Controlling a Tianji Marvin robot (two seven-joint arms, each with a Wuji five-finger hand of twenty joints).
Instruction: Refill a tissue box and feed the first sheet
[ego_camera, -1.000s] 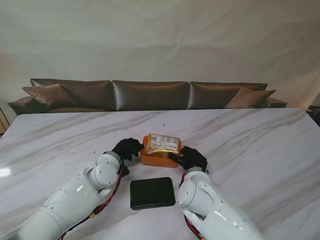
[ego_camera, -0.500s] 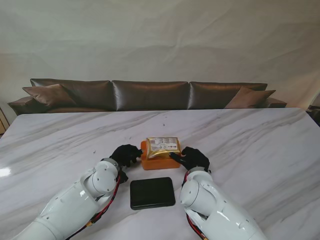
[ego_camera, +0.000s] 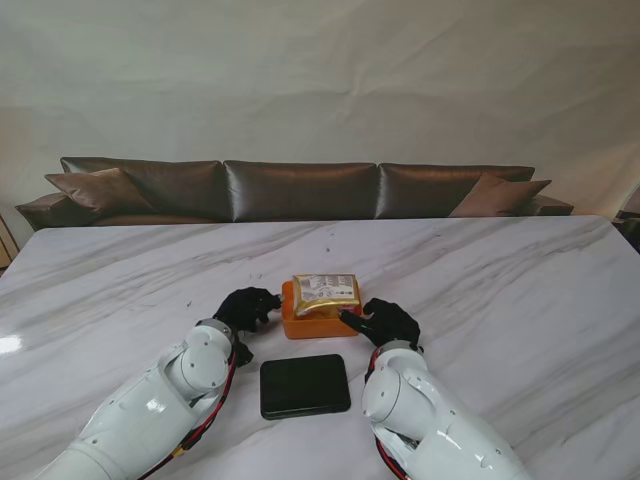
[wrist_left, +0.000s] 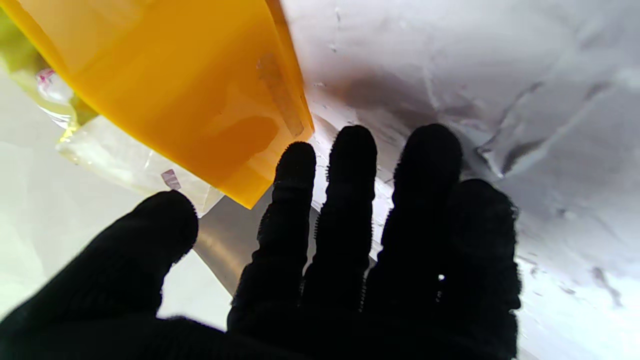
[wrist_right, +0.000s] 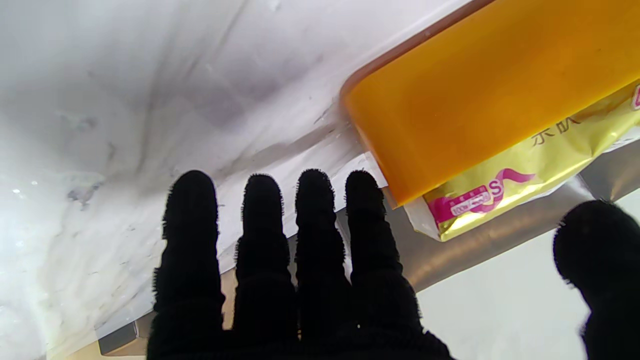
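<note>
From the stand, the orange tissue box (ego_camera: 320, 312) sits mid-table on white marble (ego_camera: 500, 280), the gold tissue pack (ego_camera: 326, 290) on top. The left hand (ego_camera: 248, 308) and right hand (ego_camera: 383, 321) flank it, fingers spread, holding nothing. A black lid (ego_camera: 305, 385) lies nearer me; a brown sofa (ego_camera: 300, 190) stands behind.

The left wrist view shows straight fingers (wrist_left: 350, 165) just short of the box corner (wrist_left: 200, 95).

The right wrist view shows extended fingers (wrist_right: 312, 210) beside the box (wrist_right: 490, 95), thumb apart.

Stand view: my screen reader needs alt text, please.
An orange tissue box holding a gold tissue pack sits on a marble table, with the black-gloved left hand and right hand open either side. A black lid lies nearer me.
</note>
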